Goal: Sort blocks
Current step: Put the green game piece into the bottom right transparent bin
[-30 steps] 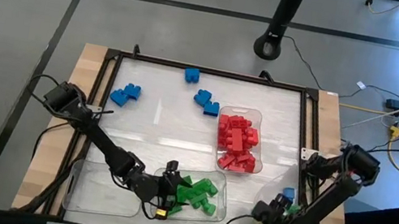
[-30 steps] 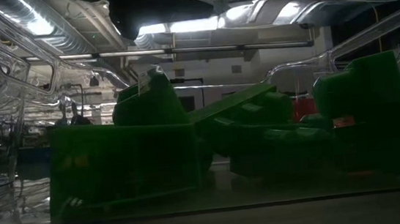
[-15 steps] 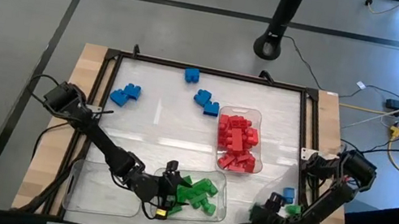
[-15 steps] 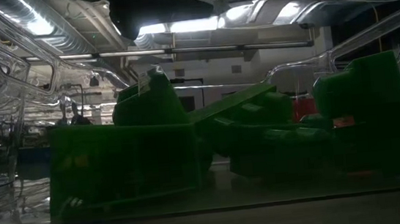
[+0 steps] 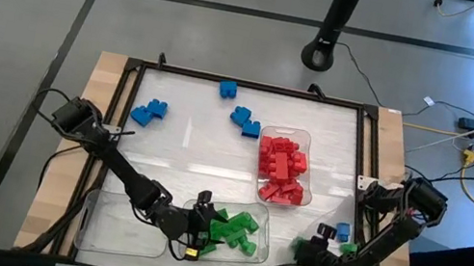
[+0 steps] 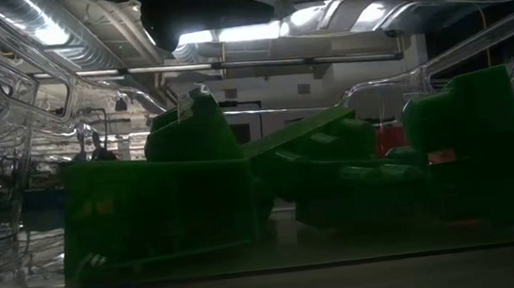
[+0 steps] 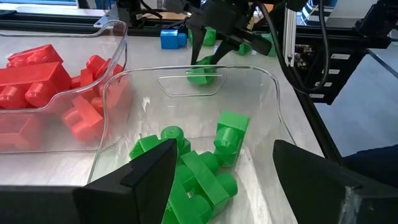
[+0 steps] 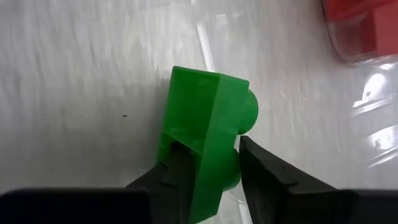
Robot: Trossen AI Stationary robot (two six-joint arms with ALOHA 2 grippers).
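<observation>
The right gripper [image 8: 208, 168] pinches a green block [image 8: 205, 134] in its jaws near the surface's front right corner. Next, carry it to the green tray [image 5: 258, 244]. The left gripper [image 5: 197, 234], jaws spread, waits there.

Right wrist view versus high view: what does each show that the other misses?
Only the right wrist view shows the right gripper with both fingers pressed on a green block.

Only the high view shows the loose blue blocks, the red blocks filling their tray, and the left gripper over the green tray.

Both show the white tabletop.
</observation>
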